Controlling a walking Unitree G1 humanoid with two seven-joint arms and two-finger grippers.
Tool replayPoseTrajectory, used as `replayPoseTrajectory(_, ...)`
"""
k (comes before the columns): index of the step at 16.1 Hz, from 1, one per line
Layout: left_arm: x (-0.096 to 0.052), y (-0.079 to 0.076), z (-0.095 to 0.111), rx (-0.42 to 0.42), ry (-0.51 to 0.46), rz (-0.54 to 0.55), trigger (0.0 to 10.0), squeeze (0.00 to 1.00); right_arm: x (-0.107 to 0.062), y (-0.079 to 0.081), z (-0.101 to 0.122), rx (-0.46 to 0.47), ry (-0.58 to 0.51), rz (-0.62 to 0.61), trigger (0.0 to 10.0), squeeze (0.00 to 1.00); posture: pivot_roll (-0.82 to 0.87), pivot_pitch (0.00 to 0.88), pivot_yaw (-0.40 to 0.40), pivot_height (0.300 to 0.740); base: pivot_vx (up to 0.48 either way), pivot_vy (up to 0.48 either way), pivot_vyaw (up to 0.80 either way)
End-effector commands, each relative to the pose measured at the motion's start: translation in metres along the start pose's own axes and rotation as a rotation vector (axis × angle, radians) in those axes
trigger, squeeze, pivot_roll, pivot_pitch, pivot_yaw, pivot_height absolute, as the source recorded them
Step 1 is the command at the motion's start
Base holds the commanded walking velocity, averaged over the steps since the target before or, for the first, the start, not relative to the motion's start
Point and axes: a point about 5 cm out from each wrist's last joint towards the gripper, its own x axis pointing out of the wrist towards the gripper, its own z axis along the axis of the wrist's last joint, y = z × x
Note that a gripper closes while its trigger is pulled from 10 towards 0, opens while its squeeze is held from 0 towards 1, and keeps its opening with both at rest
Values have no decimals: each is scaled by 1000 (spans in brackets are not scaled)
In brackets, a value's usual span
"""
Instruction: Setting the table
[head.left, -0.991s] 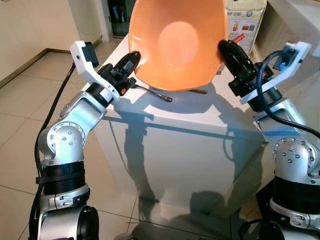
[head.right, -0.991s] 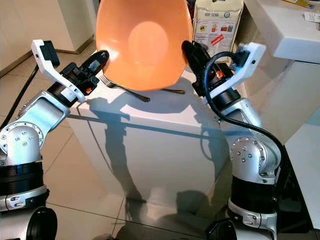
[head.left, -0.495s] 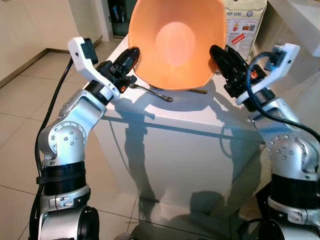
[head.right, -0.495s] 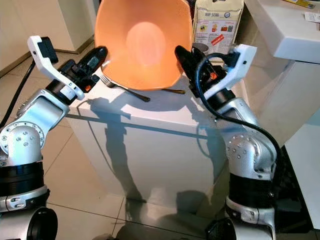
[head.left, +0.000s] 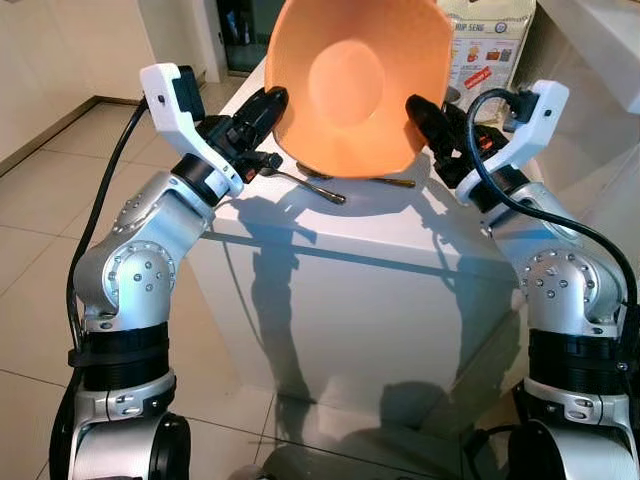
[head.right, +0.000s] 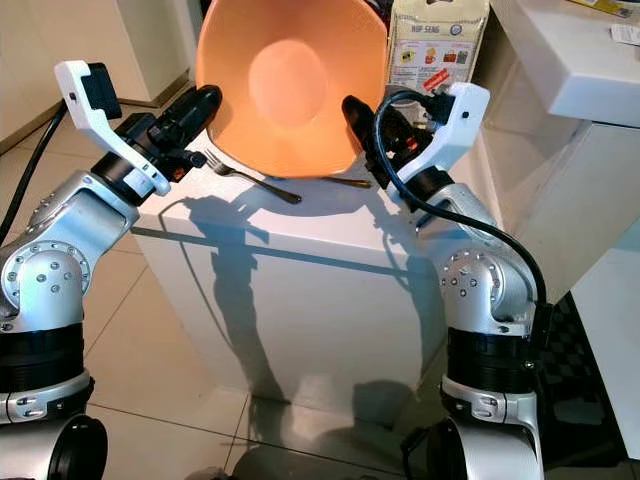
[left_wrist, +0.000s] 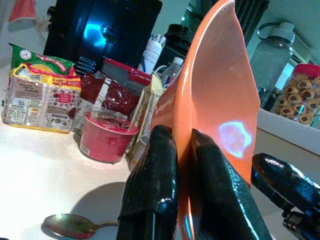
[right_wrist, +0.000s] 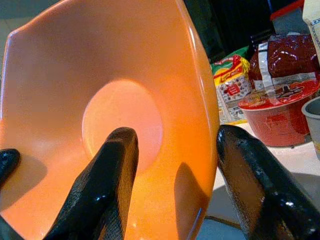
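Glossy plastic, bright metal, shiny black rubbery fingers

The orange bowl (head.left: 355, 85) looks like smooth, thin plastic, glossy enough to carry a white highlight and let light glow through its wall. The fingers (left_wrist: 152, 190) of the left gripper (head.left: 262, 108) and of the right gripper (head.right: 360, 118) are black and wet-looking, smoothly glossy. The arms are brushed silver metal with white matt plastic brackets. The counter (head.left: 340, 240) is white, smooth and faintly reflective. The fork (head.right: 245, 175) and spoon (left_wrist: 70, 226) are polished metal. Packets (left_wrist: 42, 95) behind look like printed, crinkled plastic film. The floor (head.left: 40, 210) is satin beige tile.
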Motion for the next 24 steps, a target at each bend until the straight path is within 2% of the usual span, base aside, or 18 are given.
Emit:
replayPoseTrajectory(1, 7, -21, -3, 21, 25, -138, 0, 0, 7, 10, 4, 8, -2, 48, 10000, 0, 19, 0, 36, 740, 0, 0, 0)
replayPoseTrajectory(2, 7, -21, -3, 28, 27, -142, 0, 0, 7, 10, 4, 27, -7, 45, 0, 0, 17, 0, 37, 740, 0, 0, 0)
replayPoseTrajectory(7, 8, -21, -1, 26, 13, -148, 0, 0, 7, 6, 4, 53, -11, 24, 0, 0, 17, 0, 38, 740, 0, 0, 0)
replayPoseTrajectory(8, 8, -21, -1, 28, 13, -148, 0, 0, 7, 6, 4, 49, -8, 18, 2431, 0, 17, 0, 38, 740, 0, 0, 0)
replayPoseTrajectory(9, 8, -20, -1, 30, 14, -149, 0, 0, 7, 5, 4, 43, -2, 11, 10000, 0, 18, 0, 38, 740, 0, 0, 0)
replayPoseTrajectory(12, 8, -20, -1, 35, 15, -150, 0, 0, 7, 0, 4, 44, 15, -12, 10000, 0, 18, 0, 38, 740, 0, 0, 0)
replayPoseTrajectory(13, 8, -19, -1, 37, 15, -148, 0, 0, 6, -2, 4, 52, 20, -21, 10000, 1000, 18, 0, 38, 740, 0, 0, 0)
replayPoseTrajectory(21, 8, -19, 0, 35, 10, -155, 0, 0, 6, -10, 10, 14, 41, -50, 10000, 1000, 17, 0, 35, 740, 0, 0, 0)
replayPoseTrajectory(22, 8, -19, 0, 37, 10, -155, 0, 0, 6, -10, 10, 12, 42, -50, 10000, 973, 17, 0, 35, 740, 0, 0, 0)
replayPoseTrajectory(23, 8, -19, 0, 39, 10, -154, 0, 0, 6, -10, 10, 9, 44, -50, 10000, 78, 17, 0, 33, 740, 0, 0, 0)
replayPoseTrajectory(24, 8, -17, 0, 44, 6, -143, 0, 0, 6, -10, 10, 6, 46, -49, 10000, 0, 17, 0, 32, 740, 0, 0, 0)
